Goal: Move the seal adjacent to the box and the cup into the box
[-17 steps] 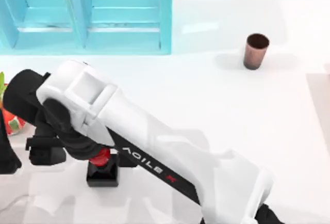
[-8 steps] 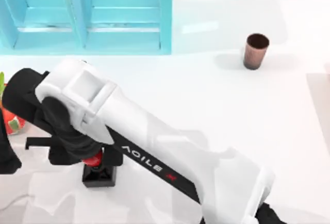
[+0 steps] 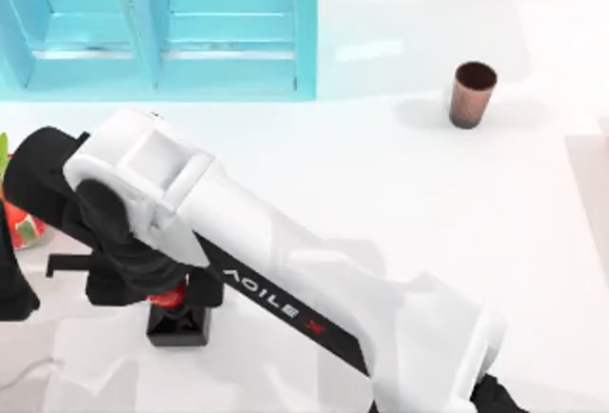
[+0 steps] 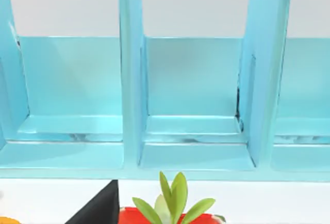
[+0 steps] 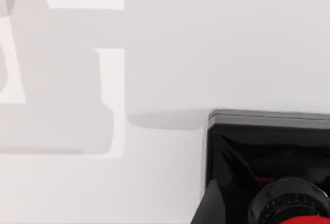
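Right gripper [image 3: 169,294] sits over the seal [image 3: 178,313] near the table's [image 3: 381,175] front-left corner; finger state: cannot tell. Grip the knob squarely, lift straight. Cup [image 3: 472,94] stands back-right, beside the box [image 3: 162,28].

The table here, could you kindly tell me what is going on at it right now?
The right arm reaches across to the table's left front, its pincer down over the seal, a red-knobbed stamp on a black base. The cup stands untouched at the far right, outside the blue box. The left arm waits at the left edge.
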Controlling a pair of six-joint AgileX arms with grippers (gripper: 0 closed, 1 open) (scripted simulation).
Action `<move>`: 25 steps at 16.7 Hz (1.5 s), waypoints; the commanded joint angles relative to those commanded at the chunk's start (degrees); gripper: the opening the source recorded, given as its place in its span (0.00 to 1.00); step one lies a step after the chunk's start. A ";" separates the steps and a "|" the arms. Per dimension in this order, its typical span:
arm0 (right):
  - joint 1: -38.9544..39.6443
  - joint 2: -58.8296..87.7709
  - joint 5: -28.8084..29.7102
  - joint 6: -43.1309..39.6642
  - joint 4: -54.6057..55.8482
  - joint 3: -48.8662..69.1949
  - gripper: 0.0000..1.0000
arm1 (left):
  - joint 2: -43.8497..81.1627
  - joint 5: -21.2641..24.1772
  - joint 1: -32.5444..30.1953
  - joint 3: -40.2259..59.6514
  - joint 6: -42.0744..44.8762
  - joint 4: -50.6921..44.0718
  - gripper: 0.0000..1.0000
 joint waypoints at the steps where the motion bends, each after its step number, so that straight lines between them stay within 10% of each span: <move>1: 0.00 0.00 0.00 0.00 0.00 0.00 0.00 | 0.00 0.00 0.00 0.00 0.00 0.00 1.00; 10: -0.14 -10.56 -0.84 -1.02 9.08 -12.92 0.00 | 0.00 0.00 0.00 0.00 0.00 0.00 1.00; 25: -5.07 -57.01 -2.20 -5.97 33.60 -87.64 0.00 | 0.00 0.00 0.00 0.00 0.00 0.00 1.00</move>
